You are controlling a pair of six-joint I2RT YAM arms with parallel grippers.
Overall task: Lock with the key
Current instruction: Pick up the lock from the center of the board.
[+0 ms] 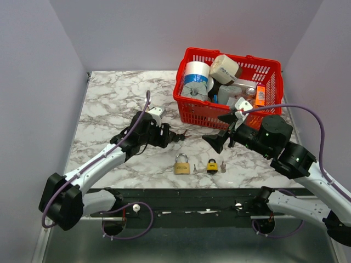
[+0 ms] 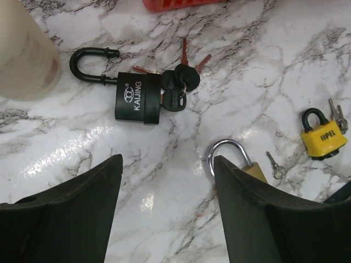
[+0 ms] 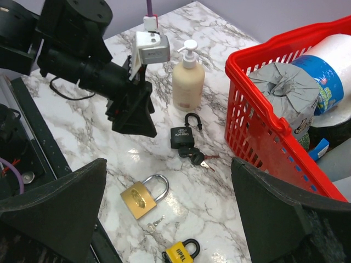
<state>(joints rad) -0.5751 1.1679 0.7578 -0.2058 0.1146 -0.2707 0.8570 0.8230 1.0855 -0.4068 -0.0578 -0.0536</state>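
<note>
black padlock: mid-table, shackle popped open, key bunch touching its bottom end
left gripper: fingers spread wide, empty, right next to that lock
right gripper: wide open too, holding nothing
brass padlock, yellow padlock: side by side near the front edge
red basket: far right corner

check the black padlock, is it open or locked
Open: the black padlock has its shackle swung aside, with one end clear of the body.

Three padlocks, one basket, one bottle
</note>
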